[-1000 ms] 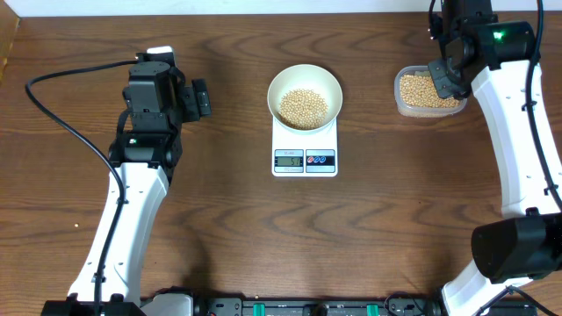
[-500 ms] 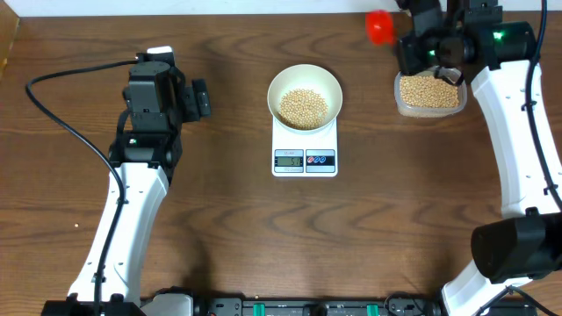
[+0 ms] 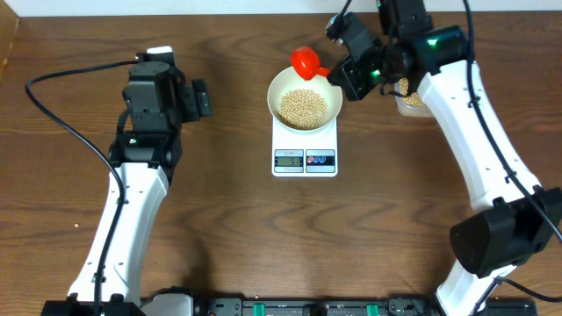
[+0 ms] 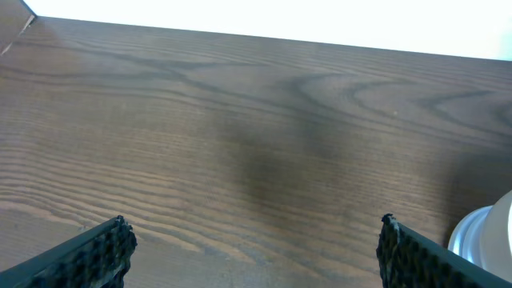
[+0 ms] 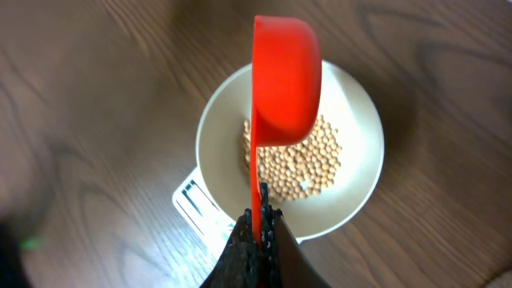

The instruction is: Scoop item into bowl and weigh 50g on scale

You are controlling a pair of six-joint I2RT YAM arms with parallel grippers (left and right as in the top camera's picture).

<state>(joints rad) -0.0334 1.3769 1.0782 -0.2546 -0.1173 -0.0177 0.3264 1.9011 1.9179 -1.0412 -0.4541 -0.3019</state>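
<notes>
The white bowl (image 3: 275, 86) stands on the white scale (image 3: 305, 149) and holds a heap of tan beans (image 3: 303, 107). My right gripper (image 3: 342, 75) is shut on the handle of a red scoop (image 3: 305, 61), which hangs over the bowl's far rim. In the right wrist view the scoop (image 5: 284, 80) is turned on its side above the beans (image 5: 304, 164) and the bowl (image 5: 356, 196); its inside is hidden. The right gripper (image 5: 260, 220) pinches the thin handle. My left gripper (image 3: 201, 98) stands open over bare table, left of the scale.
A clear tub (image 3: 407, 103) of beans sits right of the bowl, mostly hidden under my right arm. A black cable (image 3: 53, 96) loops across the table's left side. Between the open left gripper (image 4: 254, 240) fingers only wood shows, with a white rim (image 4: 480, 236) at the right edge.
My right arm has swung left from over the tub to the bowl, carrying the red scoop. The left arm has not moved.
</notes>
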